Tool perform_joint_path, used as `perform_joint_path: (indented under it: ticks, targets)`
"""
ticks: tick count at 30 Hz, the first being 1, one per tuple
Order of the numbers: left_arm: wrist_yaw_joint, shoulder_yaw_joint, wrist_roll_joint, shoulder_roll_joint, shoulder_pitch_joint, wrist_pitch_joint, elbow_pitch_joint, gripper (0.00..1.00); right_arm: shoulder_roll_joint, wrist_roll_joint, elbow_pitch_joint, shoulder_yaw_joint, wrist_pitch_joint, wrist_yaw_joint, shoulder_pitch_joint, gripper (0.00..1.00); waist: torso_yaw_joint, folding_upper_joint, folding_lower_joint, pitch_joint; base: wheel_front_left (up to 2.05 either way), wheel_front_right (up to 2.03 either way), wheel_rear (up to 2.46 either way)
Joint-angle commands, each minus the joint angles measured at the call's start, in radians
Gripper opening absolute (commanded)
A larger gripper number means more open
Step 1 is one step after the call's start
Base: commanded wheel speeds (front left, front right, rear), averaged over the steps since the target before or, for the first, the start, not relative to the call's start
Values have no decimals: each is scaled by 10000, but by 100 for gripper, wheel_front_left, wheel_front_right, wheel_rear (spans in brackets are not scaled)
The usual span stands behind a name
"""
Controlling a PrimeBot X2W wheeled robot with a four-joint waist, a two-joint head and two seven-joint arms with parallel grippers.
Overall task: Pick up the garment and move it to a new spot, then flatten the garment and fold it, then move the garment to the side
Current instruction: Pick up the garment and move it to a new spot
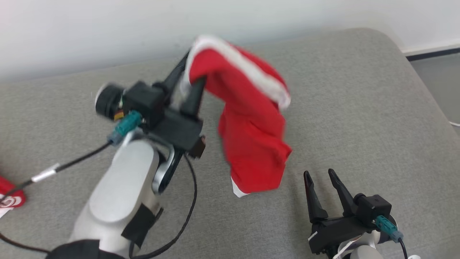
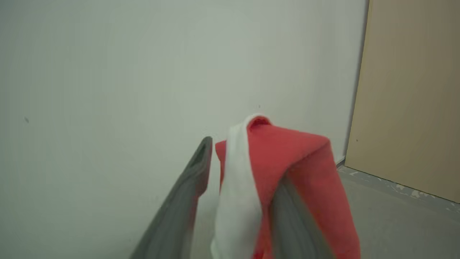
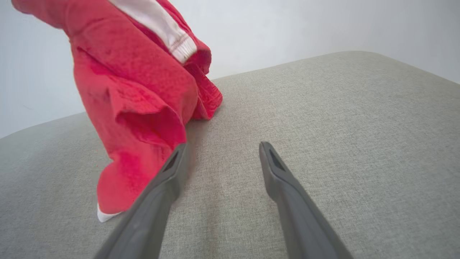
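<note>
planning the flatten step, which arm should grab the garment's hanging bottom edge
Probably right. The right end effector is open and low over the grey cushion, beside the bottom edge of the red garment. The left end effector is raised, jaws parted, with the garment's top draped over one finger.

The red cloth garment [image 1: 251, 118] is soft and matt with a slightly fuzzy nap. Its white band [image 1: 248, 68] is smoother cloth, puckered at the stitched end. The grey upholstered cushion [image 1: 359, 108] has a coarse, matt woven weave. The left tool [image 1: 196, 68] and the right tool [image 1: 318, 172] are dark, matt plastic. The pale silver forearm shell [image 1: 122, 187] looks smooth with a soft sheen. The white wall [image 2: 107, 72] is smooth and matt.
</note>
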Motion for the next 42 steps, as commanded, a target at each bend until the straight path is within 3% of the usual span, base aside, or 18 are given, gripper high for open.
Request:
perform_joint_path:
  ticks: [1,6,12,18,27,42]
  targets:
    - [66,104,43,6,126,-34,116,100,43,48,-25,12,-4,9,-34,100,-100,0,1,81,0,0,0]
    - [292,788,293,-72,1077,-34,946,100,49,73,-76,-92,-4,9,-84,100,-5,0,1,233,0,0,0]
    - [485,1723,718,-63,2786,-34,917,100,46,-20,-1,-324,-4,9,-18,100,380,0,1,92,0,0,0]
    - [711,3010,1204,-227,4577,-34,76,100,4,-174,-90,-351,-4,9,50,100,733,0,1,-182,0,0,0]
    - [652,4387,2132,-606,6715,-34,-1417,100,-63,-283,9,-253,-4,9,361,100,1069,0,1,-855,0,0,0]
    - [521,5032,2922,-817,8611,-34,-2417,100,-95,-295,250,-149,-4,9,866,100,1127,0,1,-1587,0,0,0]
